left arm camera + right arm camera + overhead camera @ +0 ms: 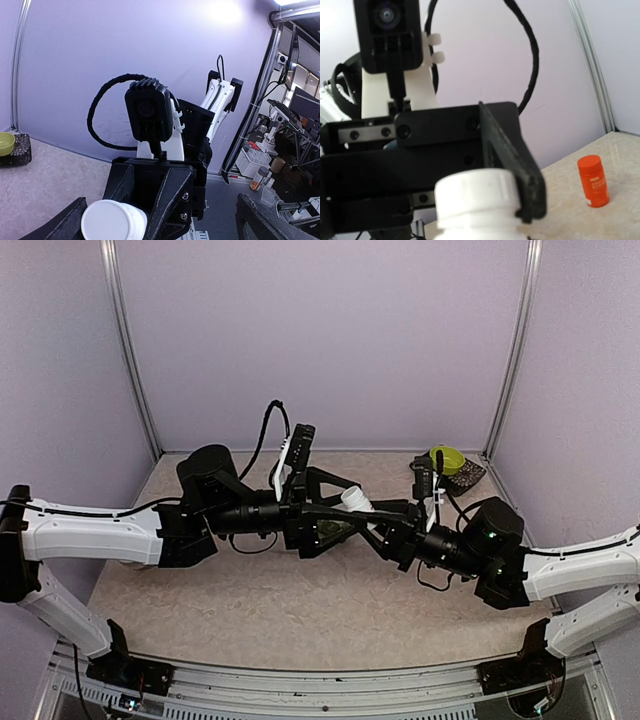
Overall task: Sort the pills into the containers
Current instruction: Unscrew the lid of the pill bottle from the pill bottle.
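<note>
**Containers** point(334, 531), one strip, doubtful sighting. A dark greenish patch low under the meeting jaws in the top view may be it. Lids and contents cannot be read there.

**White bottle** point(475, 200), one. Capped, contents hidden. It is held above that patch at about mid-surface, cap end toward the left arm point(90, 532).

**Right arm** point(590, 565), one. The right jaws are clenched on the white bottle below its cap.

**Left arm**, one. The left jaws are released and spread wide, one finger on each side of the cap. In the right wrist view one black finger point(517, 170) lies just beside the cap.

**Orange bottle** point(593, 181), one. Capped, labelled, upright on the surface point(300, 610), standing alone near the foot of a wall and well apart from both jaws.

**Bowl** point(447, 458), one, yellow-green. It sits on a dark patterned mat point(468, 478) in the back right corner, near the post.

**Edges.** Lilac walls point(330, 340) close the back and both sides, with metal posts point(135, 360) at the two back corners and a rail point(320, 680) along the near edge. A broad band of marbled surface lies between the arms and the rail. A narrower band lies behind them, toward the back wall.

**Count.** Arms two, bottles two, bowl one, mat one.
</note>
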Tool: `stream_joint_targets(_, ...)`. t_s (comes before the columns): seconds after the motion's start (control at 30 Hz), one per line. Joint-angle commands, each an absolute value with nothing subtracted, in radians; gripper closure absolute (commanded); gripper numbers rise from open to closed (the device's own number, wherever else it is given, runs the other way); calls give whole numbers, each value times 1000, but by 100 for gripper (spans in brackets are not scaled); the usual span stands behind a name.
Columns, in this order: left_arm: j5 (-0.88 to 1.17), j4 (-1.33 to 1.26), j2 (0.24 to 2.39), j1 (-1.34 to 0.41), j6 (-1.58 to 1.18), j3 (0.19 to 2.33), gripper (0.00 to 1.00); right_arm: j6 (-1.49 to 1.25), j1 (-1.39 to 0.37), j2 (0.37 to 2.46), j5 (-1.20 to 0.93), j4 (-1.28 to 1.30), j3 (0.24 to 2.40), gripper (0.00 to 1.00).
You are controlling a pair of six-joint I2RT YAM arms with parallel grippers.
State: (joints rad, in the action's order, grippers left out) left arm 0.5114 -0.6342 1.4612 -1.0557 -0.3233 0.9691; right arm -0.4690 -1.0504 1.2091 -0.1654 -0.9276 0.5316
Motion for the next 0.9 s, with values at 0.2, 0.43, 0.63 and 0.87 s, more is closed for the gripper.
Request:
stream_joint_targets(0.2,537,-616,1405,-1064,-294,948,2,-412,-1040,1156,-78,-888,521,94)
stream_joint_targets(0.43,529,-605,1390,-1062,-286,932,2,-383,-1040,1133,-81,-871,523,94)
stream_joint_targets(0.63,488,-581,1367,-1046,-293,916,2,-348,-1040,1108,-112,-854,526,94)
stream_joint_targets(0.87,464,-461,1367,-1014,-275,983,2,-322,-1040,1097,-192,-860,515,94)
